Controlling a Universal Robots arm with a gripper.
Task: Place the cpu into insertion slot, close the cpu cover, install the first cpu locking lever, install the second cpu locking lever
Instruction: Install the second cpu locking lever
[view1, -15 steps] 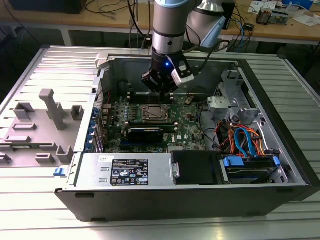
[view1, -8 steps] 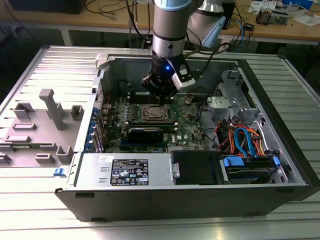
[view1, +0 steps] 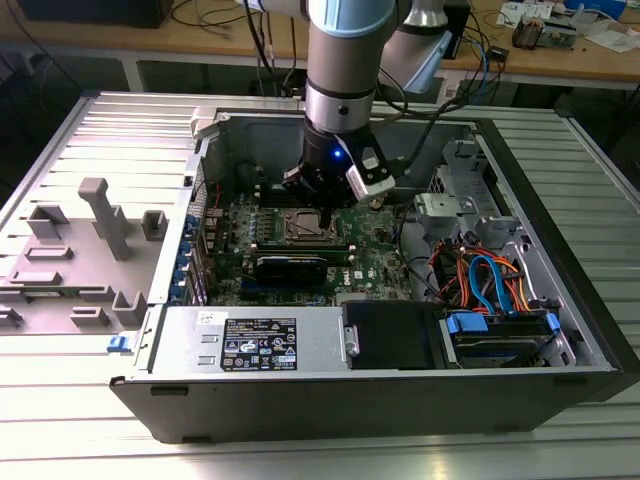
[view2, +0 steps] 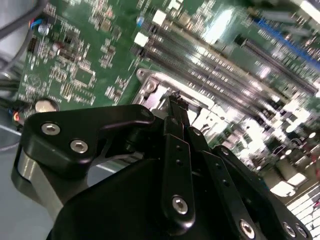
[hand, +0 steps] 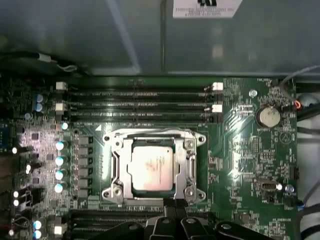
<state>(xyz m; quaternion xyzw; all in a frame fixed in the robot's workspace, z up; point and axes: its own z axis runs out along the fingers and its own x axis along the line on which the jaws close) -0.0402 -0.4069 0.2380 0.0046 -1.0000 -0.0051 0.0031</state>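
1. Silvery-grey metal was noted on the cpu (hand: 152, 167), seated in the insertion slot (hand: 116, 172), with the cpu cover (hand: 190, 161) framing it.
2. The gripper (hand: 175, 205) was seen pressed together, empty, at the cover's edge.
3. The cpu was judged light, stiff and fragile; edge holds are advised.

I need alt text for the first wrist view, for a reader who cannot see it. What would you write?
A silvery cpu sits in the insertion slot of a green motherboard, with the silver cpu cover framing it. The black pincer is at the socket's edge; memory slots lie beyond.
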